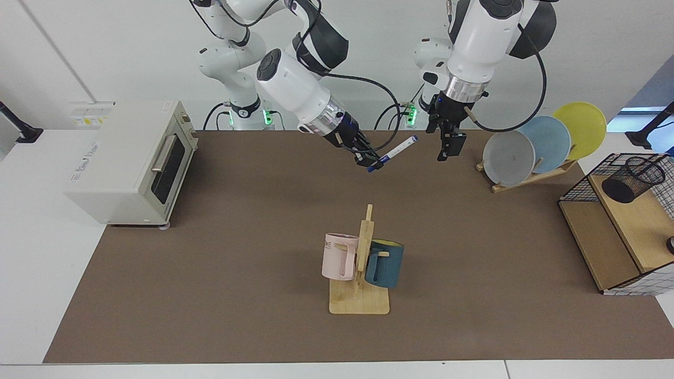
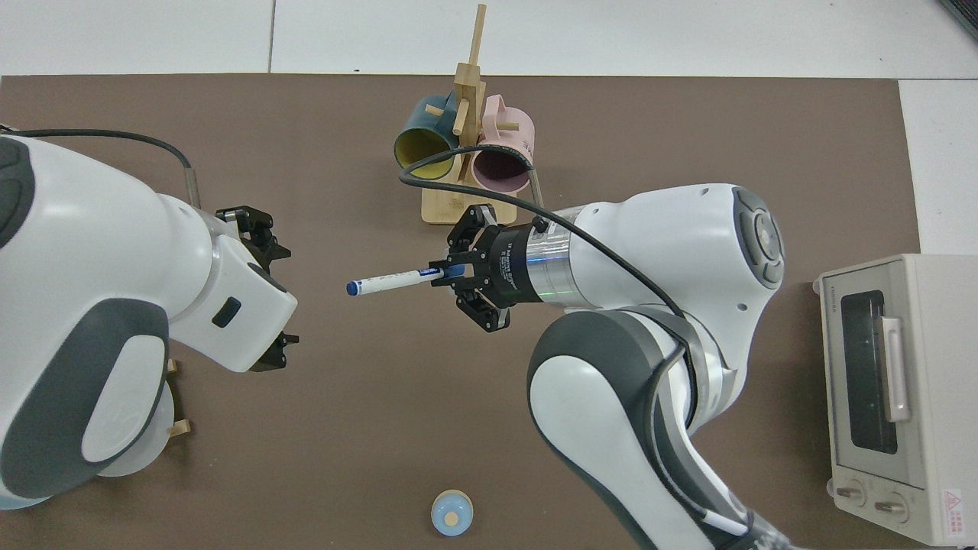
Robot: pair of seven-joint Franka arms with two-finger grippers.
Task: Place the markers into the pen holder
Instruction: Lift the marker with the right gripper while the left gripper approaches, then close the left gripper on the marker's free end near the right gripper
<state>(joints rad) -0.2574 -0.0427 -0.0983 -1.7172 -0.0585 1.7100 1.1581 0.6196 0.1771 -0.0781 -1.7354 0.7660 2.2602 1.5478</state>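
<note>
Marker (image 1: 398, 148) held aloft, upper centre of frame, clamped at one end by the right gripper (image 1: 368, 159); left gripper (image 1: 448, 145), fingers spread, empty, hangs near its free tip. Holder (image 1: 631, 179) sits empty on the shelf at far right; delivery remains.

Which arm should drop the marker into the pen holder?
Probably left: its open pincer faces the marker and its base is nearer the pen holder. The right pincer grips the marker far off.

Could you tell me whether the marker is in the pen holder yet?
Not yet. The right tool grips the marker in the air over the table, far from the pen holder on the shelf.
</note>
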